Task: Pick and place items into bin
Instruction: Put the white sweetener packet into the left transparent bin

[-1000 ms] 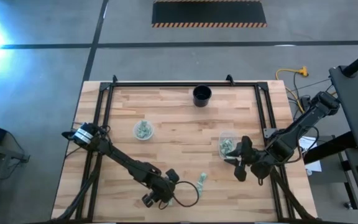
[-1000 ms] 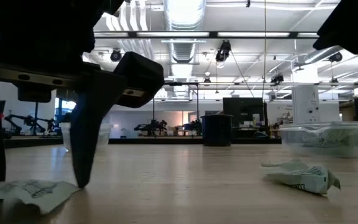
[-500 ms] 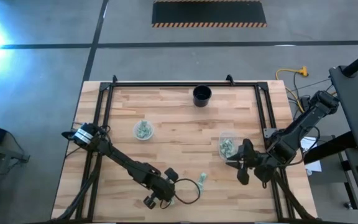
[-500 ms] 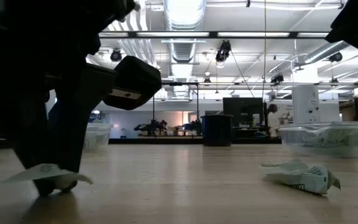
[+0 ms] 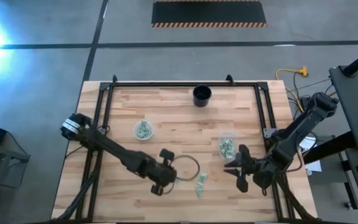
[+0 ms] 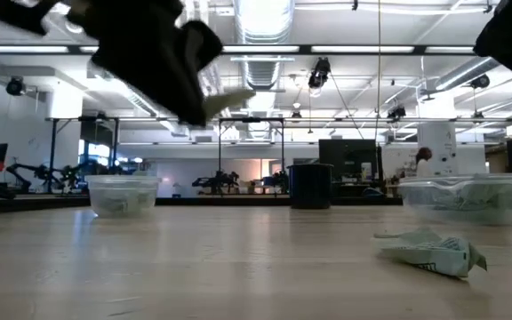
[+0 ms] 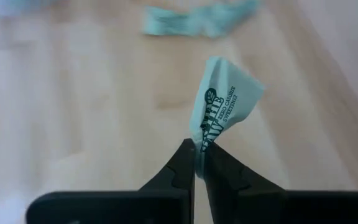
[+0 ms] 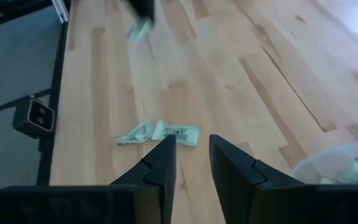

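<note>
High view: left gripper (image 5: pixel 166 180) is raised over the wooden desk (image 5: pixel 179 118); a pale green paper packet (image 5: pixel 201 184) lies just beyond its fingers.

Low view: a lifted packet (image 6: pixel 229 98) is carried clear, probably for binning.

Left wrist view: fingers (image 7: pixel 180 171) are pinched on it.

Right wrist view: right gripper (image 8: pixel 191 155) fingers are narrowly parted, empty, a clear plastic tub (image 8: pixel 340 165) beside them.

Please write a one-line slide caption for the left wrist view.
Left gripper shut on a pale green packet, lifted above the wooden table.
</note>
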`<state>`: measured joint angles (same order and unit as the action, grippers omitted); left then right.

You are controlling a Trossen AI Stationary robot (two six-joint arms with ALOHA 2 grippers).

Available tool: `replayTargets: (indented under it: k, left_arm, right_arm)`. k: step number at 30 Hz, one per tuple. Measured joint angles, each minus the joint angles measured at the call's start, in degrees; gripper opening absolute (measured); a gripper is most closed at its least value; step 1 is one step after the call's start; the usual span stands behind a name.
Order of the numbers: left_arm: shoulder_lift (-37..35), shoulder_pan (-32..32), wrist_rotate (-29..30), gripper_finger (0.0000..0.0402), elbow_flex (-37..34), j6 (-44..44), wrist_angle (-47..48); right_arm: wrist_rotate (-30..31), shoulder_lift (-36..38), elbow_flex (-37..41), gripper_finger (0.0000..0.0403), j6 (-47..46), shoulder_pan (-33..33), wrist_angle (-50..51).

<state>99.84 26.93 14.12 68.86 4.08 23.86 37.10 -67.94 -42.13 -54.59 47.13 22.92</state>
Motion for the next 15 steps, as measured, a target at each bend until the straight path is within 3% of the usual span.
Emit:
replayTargets:
  k: [10,15]
  left_arm:
    - [-15.0,-7.2,12.1,0.0002,-3.0,5.0,15.8]
    - [-19.3,-11.8,13.4,0.0003,-5.5,6.2,24.2]
  right_arm:
    - [0.5,-9.4,0.0,0.0079,2.0,-1.1,-7.9]
    - [0.4,-14.0,-0.7,0.0073,3.3,-1.8,-10.1]
